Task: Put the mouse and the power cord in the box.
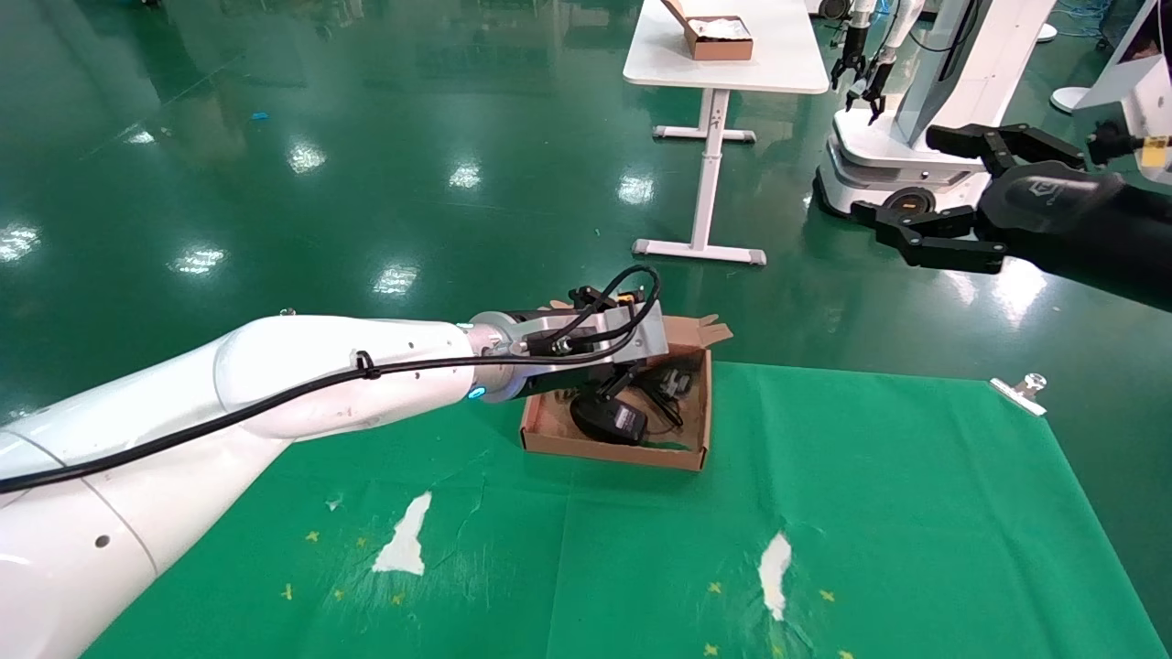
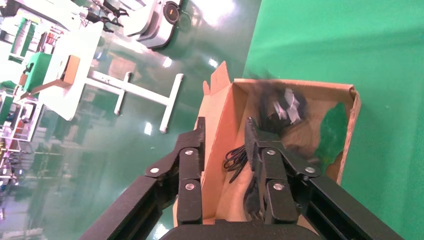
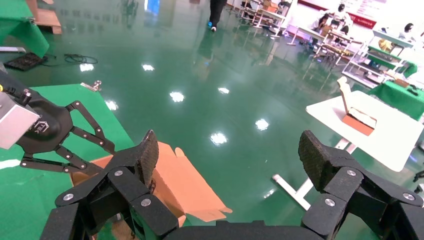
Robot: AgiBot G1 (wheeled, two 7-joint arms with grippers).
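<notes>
Head view: left claw point(image 1: 632, 380) open over box point(image 1: 613, 444) holding mouse point(image 1: 609, 418).

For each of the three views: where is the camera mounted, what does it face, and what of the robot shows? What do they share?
Head: high, looking down at the cloth table; both arms show.
Left wrist: behind the left gripper, facing into the box at the power cord.
Right wrist: behind the open right gripper, raised, facing the floor.
Shared: the box appears in all three.

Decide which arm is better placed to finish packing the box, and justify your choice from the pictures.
Left. The left tool is open right over the box, where the mouse and power cord lie. The right tool is open too, raised far off beyond the table's edge.
</notes>
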